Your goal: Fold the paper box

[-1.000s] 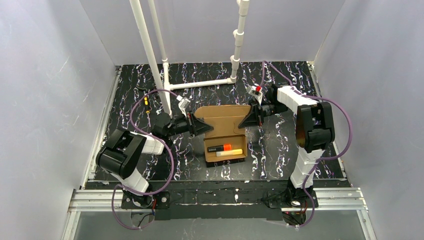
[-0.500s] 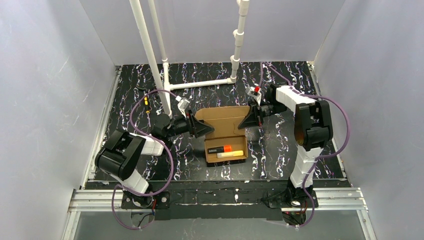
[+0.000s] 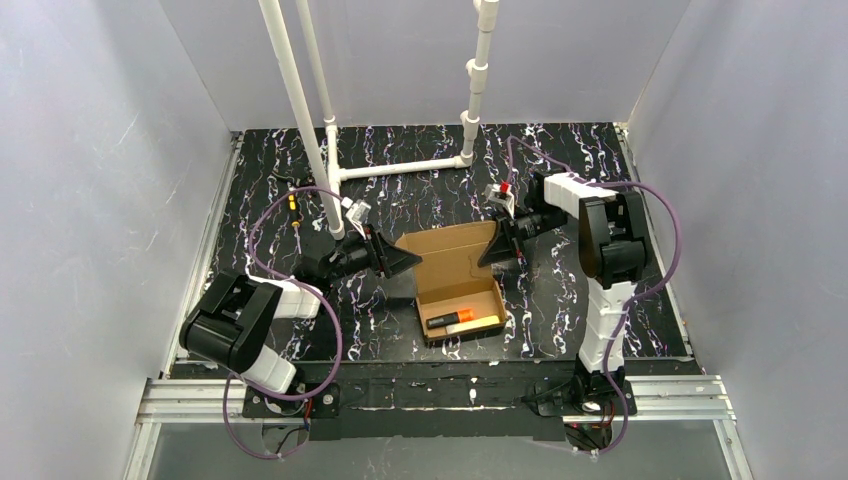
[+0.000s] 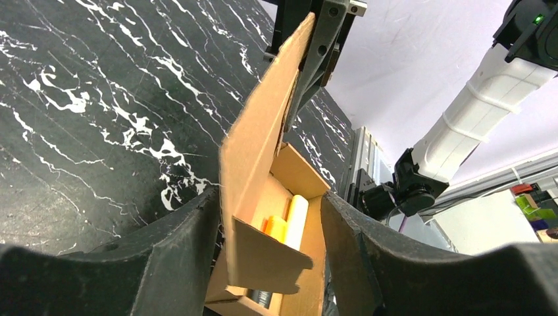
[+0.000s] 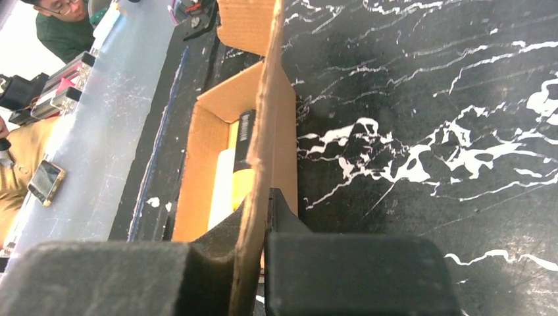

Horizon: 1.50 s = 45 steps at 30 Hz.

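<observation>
Paper box sits mid-bench, toward the near edge, with its lid raised. Right gripper pinches the lid's right edge. Left gripper stands spread around the lid's left edge.

One overhead, two wrist close-ups.
Top camera looks down on the paper box from afar; both wrist cameras sit close at opposite sides, facing across it.
</observation>
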Motion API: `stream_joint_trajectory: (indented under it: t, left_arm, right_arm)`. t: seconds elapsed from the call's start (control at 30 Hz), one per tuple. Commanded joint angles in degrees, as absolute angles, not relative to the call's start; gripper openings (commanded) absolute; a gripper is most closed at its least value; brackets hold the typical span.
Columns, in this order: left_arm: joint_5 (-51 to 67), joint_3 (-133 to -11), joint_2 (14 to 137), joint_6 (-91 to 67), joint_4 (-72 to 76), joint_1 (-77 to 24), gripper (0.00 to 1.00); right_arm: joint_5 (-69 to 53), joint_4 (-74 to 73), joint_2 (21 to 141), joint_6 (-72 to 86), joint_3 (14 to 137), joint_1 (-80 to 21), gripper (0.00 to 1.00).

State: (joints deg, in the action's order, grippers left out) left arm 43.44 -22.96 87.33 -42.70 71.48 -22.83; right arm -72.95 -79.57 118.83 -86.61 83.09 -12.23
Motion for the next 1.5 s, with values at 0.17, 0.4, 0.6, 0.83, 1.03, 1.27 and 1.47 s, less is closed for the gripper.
stream_joint_trajectory:
  t: [0.17, 0.4, 0.6, 0.83, 1.03, 1.27, 1.47]
  left_arm:
    - [40.4, -21.0, 85.9, -42.5, 70.0, -22.5, 0.57]
    - [38.0, -20.3, 80.5, -39.9, 64.2, -22.5, 0.58]
    - [36.4, -20.8, 75.0, -37.1, 57.8, -22.5, 0.59]
    - [36.0, -23.2, 73.4, -35.7, 52.8, -22.5, 0.59]
    - [35.5, -25.1, 72.5, -35.1, 49.7, -22.5, 0.58]
    - [35.8, -27.0, 71.7, -32.9, 45.8, -22.6, 0.39]
    - [36.7, -27.9, 71.0, -31.9, 44.2, -22.6, 0.21]
  right_arm:
    - [-70.8, -81.2, 121.2, -87.3, 84.9, -11.7, 0.34]
    - [-69.7, -81.2, 120.6, -87.3, 84.9, -10.9, 0.61]
    - [-68.6, -81.2, 118.4, -87.6, 85.0, -9.7, 0.66]
    - [-68.0, -81.2, 115.8, -89.3, 84.1, -9.5, 0.65]
    - [-67.3, -81.2, 112.9, -92.3, 82.8, -9.5, 0.61]
    - [-66.6, -81.2, 111.7, -93.9, 82.1, -9.5, 0.51]
    - [-66.0, -81.2, 109.7, -96.7, 80.7, -9.6, 0.48]
